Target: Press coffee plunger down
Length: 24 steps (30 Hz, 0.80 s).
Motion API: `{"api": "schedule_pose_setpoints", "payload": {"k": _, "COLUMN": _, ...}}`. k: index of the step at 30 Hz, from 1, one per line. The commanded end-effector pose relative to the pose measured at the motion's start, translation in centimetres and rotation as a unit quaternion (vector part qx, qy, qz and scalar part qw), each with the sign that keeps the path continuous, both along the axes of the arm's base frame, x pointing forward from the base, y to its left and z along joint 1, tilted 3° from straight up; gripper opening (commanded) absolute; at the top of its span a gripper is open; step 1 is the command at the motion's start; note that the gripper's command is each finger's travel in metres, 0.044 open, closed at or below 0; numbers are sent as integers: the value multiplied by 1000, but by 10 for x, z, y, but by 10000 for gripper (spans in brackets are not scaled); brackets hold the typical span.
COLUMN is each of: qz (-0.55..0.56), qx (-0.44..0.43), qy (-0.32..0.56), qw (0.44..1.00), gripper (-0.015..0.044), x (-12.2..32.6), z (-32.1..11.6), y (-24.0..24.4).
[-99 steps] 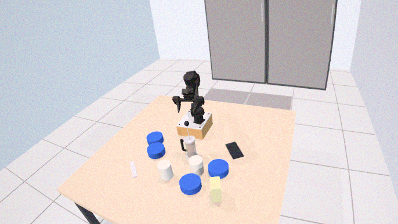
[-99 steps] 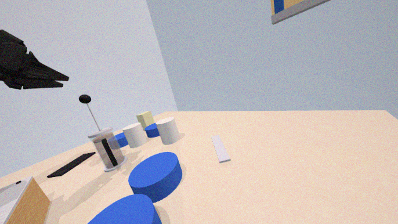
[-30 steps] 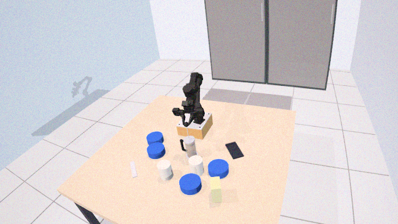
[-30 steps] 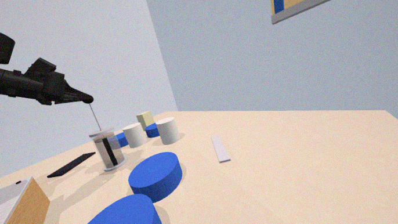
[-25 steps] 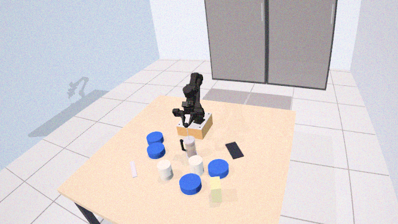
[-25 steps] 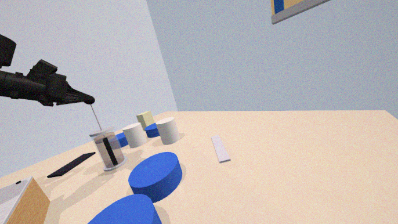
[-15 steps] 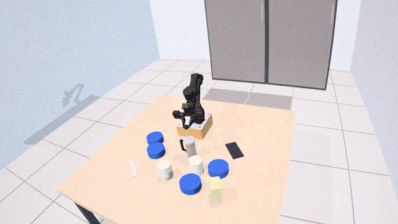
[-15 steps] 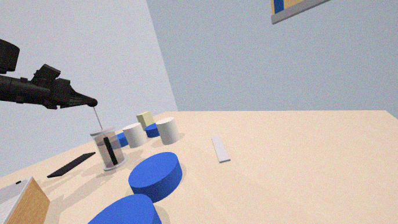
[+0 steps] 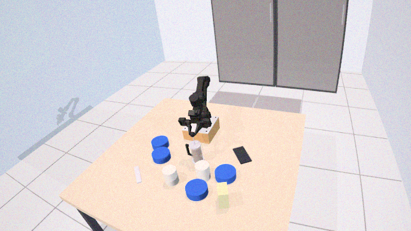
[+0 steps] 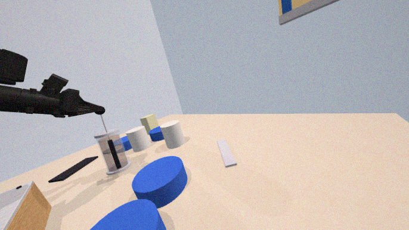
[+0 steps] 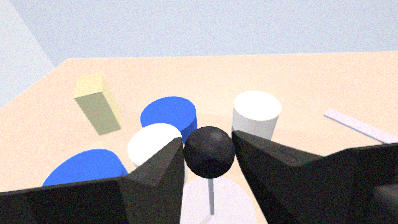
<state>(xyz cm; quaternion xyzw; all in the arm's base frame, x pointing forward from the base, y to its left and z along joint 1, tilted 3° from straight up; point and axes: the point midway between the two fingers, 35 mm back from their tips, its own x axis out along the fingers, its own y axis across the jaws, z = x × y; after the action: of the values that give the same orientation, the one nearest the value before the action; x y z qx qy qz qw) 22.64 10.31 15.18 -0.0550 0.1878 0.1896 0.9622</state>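
Note:
The coffee press [image 9: 196, 153] [image 10: 123, 158] stands upright on the table, a clear cylinder with a black handle [image 10: 114, 155]. Its thin rod [image 10: 103, 123] [image 11: 211, 196] rises from the pale lid [image 11: 231, 201] to a round black knob [image 11: 209, 156], so the plunger is up, with a length of rod showing above the lid. My gripper [image 9: 192, 133] [image 10: 98, 109] [image 11: 207, 141] is shut on the knob, with one finger on each side of it in the wrist view. The base of the press is out of the wrist view.
Two white cylinders [image 9: 171, 175] [image 9: 202, 171] stand in front of the press. Blue discs [image 9: 161, 155] [image 9: 225, 174] [image 9: 196, 190] lie around it. A yellow block [image 9: 223, 195], a black phone-like slab [image 9: 242, 154] and a pale strip [image 9: 138, 174] are farther out.

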Motion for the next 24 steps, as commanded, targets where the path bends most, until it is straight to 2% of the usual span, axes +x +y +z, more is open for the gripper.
{"api": "schedule_pose_setpoints", "payload": {"k": 1, "qz": 2, "qx": -19, "qy": 34, "qw": 999, "gripper": 122, "x": -3, "z": -31, "y": -2}}
{"api": "schedule_pose_setpoints", "payload": {"k": 24, "qz": 2, "qx": -19, "qy": 34, "qw": 999, "gripper": 122, "x": 17, "z": -47, "y": 4}}
